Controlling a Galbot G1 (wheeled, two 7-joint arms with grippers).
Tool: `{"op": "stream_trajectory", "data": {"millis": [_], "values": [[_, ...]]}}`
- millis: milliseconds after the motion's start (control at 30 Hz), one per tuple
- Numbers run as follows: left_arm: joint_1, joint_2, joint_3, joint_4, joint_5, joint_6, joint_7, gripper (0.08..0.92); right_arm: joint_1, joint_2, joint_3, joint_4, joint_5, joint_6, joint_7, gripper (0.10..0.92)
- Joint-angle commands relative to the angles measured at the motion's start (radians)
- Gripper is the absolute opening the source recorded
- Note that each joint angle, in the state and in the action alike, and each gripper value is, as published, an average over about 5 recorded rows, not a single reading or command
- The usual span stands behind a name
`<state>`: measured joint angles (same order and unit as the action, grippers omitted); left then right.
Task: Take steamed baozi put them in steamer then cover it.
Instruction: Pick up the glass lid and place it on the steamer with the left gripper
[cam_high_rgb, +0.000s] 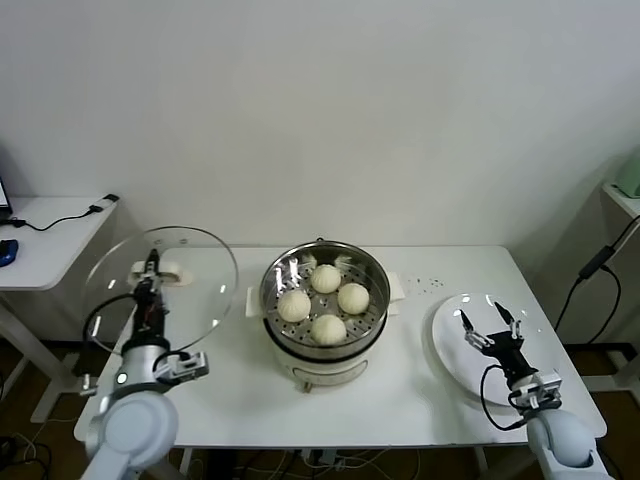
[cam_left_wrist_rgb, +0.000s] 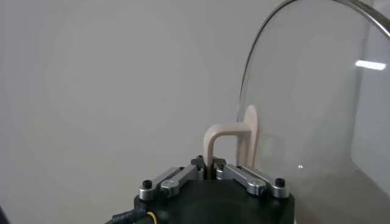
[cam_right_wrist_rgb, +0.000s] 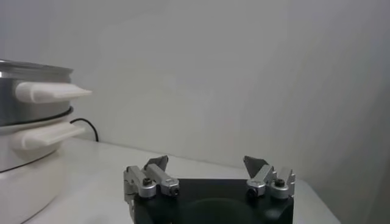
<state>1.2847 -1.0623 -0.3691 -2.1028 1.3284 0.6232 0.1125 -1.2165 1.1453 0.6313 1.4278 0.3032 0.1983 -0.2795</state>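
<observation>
Your left gripper (cam_high_rgb: 150, 266) pinches the clear glass cover (cam_high_rgb: 165, 288) roughly level at left of frame. Four smooth cream baozi (cam_high_rgb: 325, 300) sit inside the central steamer (cam_high_rgb: 325, 340). Your right gripper (cam_high_rgb: 489, 326) hovers spread, lower right.

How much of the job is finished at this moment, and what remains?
Done: all four baozi lie in the open steamer, and the white plate is bare. In hand: the left gripper is shut on the cover by its handle, left of the steamer. Left: putting the cover on. The right gripper is open over the plate.
</observation>
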Motion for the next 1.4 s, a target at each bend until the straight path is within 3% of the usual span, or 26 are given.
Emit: {"op": "stream_trajectory", "data": {"millis": [33, 267, 533, 933, 1400], "values": [[-0.265, -0.034, 0.384, 0.021, 0.145, 0.162, 0.230, 0.148, 0.026, -0.007, -0.013, -0.029, -0.010, 0.002, 0.002, 0.823], [-0.367, -0.217, 0.453, 0.130, 0.243, 0.162, 0.285, 0.148, 0.012, -0.008, -0.003, -0.027, -0.012, -0.001, -0.013, 0.823], [-0.382, -0.408, 0.486, 0.251, 0.285, 0.162, 0.244, 0.148, -0.003, -0.005, 0.018, -0.028, -0.015, 0.004, -0.020, 0.823], [-0.370, -0.480, 0.513, 0.317, 0.288, 0.162, 0.216, 0.148, -0.020, -0.005, 0.040, -0.039, -0.015, 0.017, -0.035, 0.823], [-0.349, -0.510, 0.515, 0.364, 0.287, 0.162, 0.185, 0.148, -0.016, -0.001, 0.048, -0.062, -0.014, 0.029, -0.038, 0.823]]}}
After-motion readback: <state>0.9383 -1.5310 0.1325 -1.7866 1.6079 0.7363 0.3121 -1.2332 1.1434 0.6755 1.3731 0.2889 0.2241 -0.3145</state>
